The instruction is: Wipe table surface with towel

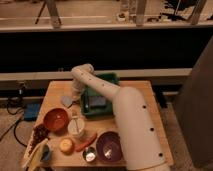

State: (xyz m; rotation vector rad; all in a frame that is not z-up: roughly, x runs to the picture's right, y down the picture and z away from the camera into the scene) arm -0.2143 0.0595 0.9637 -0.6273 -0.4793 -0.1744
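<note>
I see a small grey towel (67, 101) on or just over the wooden table (55, 91) near its back left part, just left of a green tray (113, 79). My gripper (75, 96) hangs from the white arm, pointing down, at the towel's right edge and at the tray's left rim. Whether it touches the towel I cannot tell. The white arm (125, 115) runs from the lower right across the tray up to a bend at the table's back.
An orange bowl (55, 120), a white cup (76, 128), a purple bowl (109, 145), an orange fruit (66, 146), a carrot (86, 142), a small can (90, 155), grapes (39, 134) and a banana (34, 156) fill the front left. A dark wall stands behind the table.
</note>
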